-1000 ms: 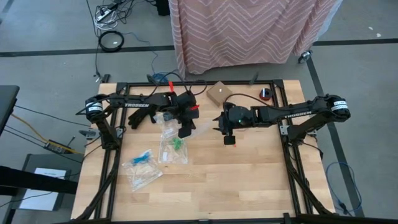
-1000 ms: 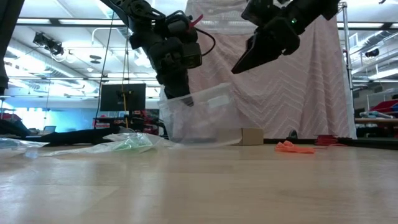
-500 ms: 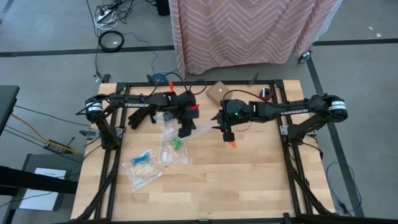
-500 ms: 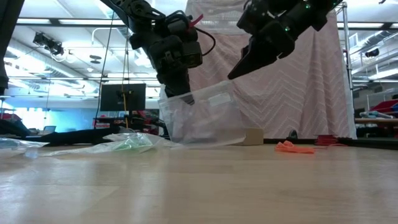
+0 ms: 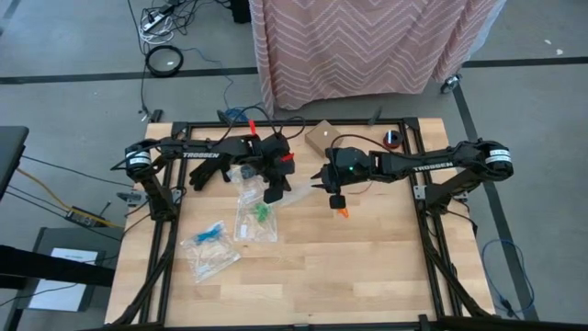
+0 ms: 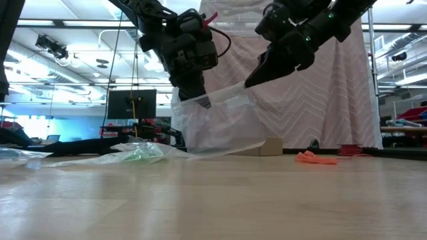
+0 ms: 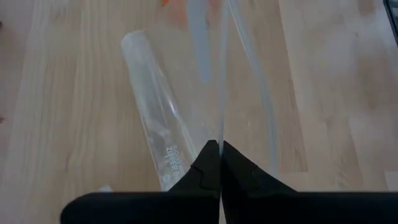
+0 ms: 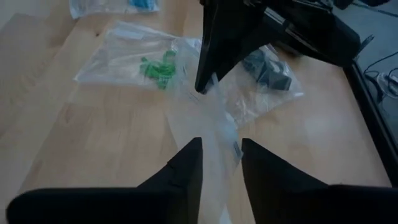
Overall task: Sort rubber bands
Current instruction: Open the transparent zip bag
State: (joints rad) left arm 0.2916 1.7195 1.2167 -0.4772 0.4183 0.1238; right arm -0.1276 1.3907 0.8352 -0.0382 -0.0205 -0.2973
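Left gripper (image 6: 200, 100) is pressed together on the top edge of a clear zip bag (image 6: 217, 130), which hangs raised above the table (image 5: 367, 267). Right gripper (image 8: 219, 165) stands partly spread astride the same bag's opposite edge; whether it pinches cannot be told. Orange rubber bands (image 5: 344, 212) lie loose on the table beside it. Green rubber bands (image 5: 261, 212) and blue rubber bands (image 5: 213, 233) sit in separate flat bags.

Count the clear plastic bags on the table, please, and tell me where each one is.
4 that I can see. One empty bag hangs between both arms. One holds green bands, one blue, one something black under the left arm. More may be hidden.
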